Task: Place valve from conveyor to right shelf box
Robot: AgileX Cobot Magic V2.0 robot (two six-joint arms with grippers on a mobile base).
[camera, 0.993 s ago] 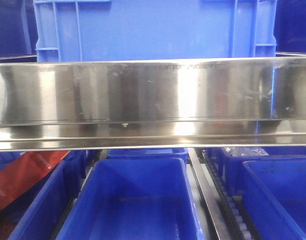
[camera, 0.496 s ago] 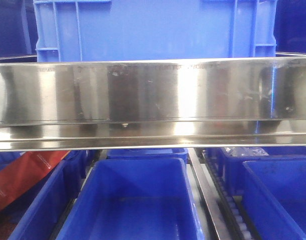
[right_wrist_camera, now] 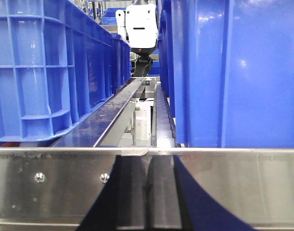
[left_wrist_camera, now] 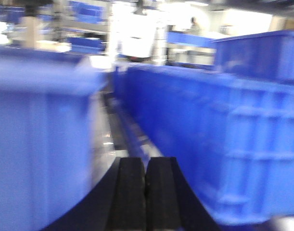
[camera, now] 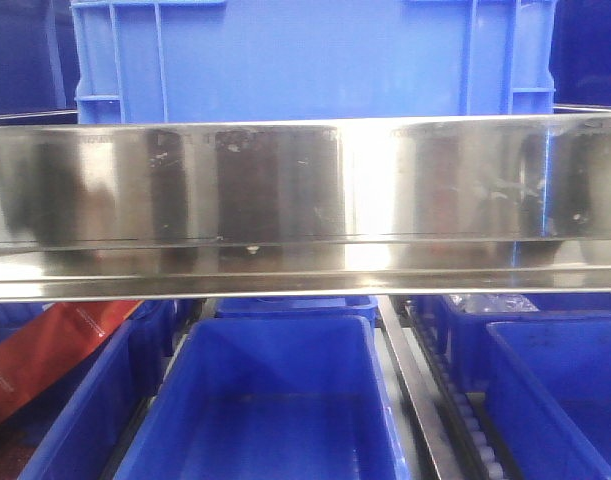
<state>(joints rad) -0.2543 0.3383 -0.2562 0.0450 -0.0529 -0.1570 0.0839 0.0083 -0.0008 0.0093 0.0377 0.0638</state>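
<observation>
Left wrist view, nearest: the left gripper (left_wrist_camera: 146, 192), two black padded fingers (left_wrist_camera: 128, 197) pressed together and clenched on nothing, points along a narrow gap between a blurred blue plastic bin on the left (left_wrist_camera: 38, 139) and a long ribbed blue plastic crate on the right (left_wrist_camera: 209, 139). Right wrist view: the right gripper (right_wrist_camera: 147, 192), likewise clenched and empty, lies just before a polished steel shelf rail with two screws (right_wrist_camera: 55, 183); beyond it, a steel divider strip (right_wrist_camera: 113, 113) runs far between a ribbed blue crate at left (right_wrist_camera: 45, 67) and a smooth blue bin wall at right (right_wrist_camera: 233, 72), toward a white robot housing (right_wrist_camera: 141, 26). Front view: open blue plastic boxes (camera: 270, 410) sit on the lower shelf, a broad reflective steel beam (camera: 305, 200) crosses above them, and a large blue crate (camera: 315, 60) stands farthest. No valve appears in any view, but a roller conveyor track shows between the lower boxes in the front view.
</observation>
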